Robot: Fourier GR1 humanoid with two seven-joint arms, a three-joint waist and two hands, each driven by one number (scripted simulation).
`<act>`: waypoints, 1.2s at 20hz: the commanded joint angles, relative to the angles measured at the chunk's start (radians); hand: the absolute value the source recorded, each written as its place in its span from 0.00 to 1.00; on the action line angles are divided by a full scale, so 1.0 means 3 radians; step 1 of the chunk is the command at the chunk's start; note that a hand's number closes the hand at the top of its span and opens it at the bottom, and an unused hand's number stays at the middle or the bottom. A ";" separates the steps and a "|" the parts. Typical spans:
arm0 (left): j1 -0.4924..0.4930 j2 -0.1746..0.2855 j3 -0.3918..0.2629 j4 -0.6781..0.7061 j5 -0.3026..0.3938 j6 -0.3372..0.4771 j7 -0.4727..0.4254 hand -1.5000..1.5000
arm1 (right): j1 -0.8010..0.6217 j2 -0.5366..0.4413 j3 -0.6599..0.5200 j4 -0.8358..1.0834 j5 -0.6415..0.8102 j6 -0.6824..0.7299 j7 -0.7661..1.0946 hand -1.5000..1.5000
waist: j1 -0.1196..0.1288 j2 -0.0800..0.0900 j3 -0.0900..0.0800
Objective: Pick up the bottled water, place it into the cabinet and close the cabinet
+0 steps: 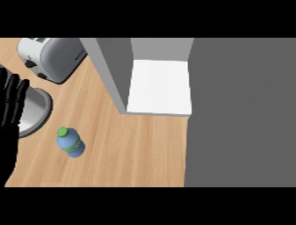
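The bottled water, blue with a green cap and green band, stands on the wooden counter at lower left of centre. My left hand rests open at the left edge, fingers straight and pointing up, a short way left of the bottle and not touching it. The cabinet stands open at upper centre, showing a white shelf inside, with its grey side wall on the left. A large grey panel, apparently the open cabinet door, fills the right side. My right hand does not show.
A silver toaster sits at the upper left of the counter. A round metal pot or bowl lies partly behind my left hand. Bare wood lies between the bottle and the cabinet.
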 commanded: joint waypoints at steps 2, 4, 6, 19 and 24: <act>0.0048 0.0014 0.0148 -0.0167 -0.0229 0.0176 0.0189 0.00 | -0.0062 0.0034 0.0006 0.0003 -0.0024 0.0002 0.0111 0.00 | -0.0138 0.0031 -0.0005; -0.0187 0.0020 0.0205 0.0206 -0.0634 0.0414 0.0058 0.00 | 0.0294 0.0053 0.0110 -0.0430 -0.0034 0.0021 0.0194 0.00 | -0.0191 0.0029 -0.0005; 0.0005 0.0080 0.0323 0.0036 -0.0745 0.0497 0.0227 0.00 | 0.0595 -0.0024 -0.0075 -0.0424 -0.0225 0.0176 -0.0027 0.00 | -0.0183 0.0023 -0.0002; 0.0357 -0.0336 -0.0224 -0.0696 -0.1267 0.0839 0.1544 0.00 | 0.1694 -0.0066 0.0808 -0.1445 -0.0482 0.0745 0.0302 0.00 | -0.0183 0.0020 -0.0003; 0.0634 -0.0350 -0.0232 -0.0615 -0.1358 0.0834 0.1487 0.00 | 0.1942 -0.0153 0.0786 -0.1714 -0.0617 0.0753 0.0404 0.00 | -0.0183 0.0023 -0.0006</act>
